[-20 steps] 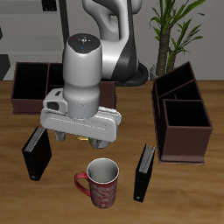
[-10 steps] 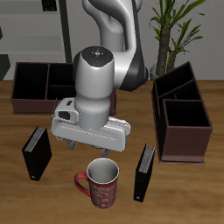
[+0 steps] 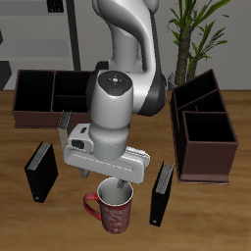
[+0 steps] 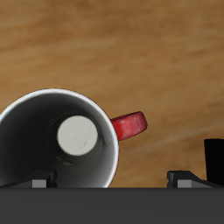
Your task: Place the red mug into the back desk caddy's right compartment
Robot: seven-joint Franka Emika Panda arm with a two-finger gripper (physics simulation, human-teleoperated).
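Gripper (image 3: 118, 185) low over the red mug (image 3: 112, 206), which stands upright near the tabletop's (image 3: 211, 211) front edge, a black book (image 3: 40, 171) on one side and another black book (image 3: 161, 193) on the other. Back desk caddy (image 3: 44, 96) sits far off by the back edge, its right compartment (image 3: 32, 94) holding nothing. Wrist view now: red mug (image 4: 61, 140) seen straight down, pale inside, red handle (image 4: 129, 125) sticking out; fingers spread apart, nothing clamped.
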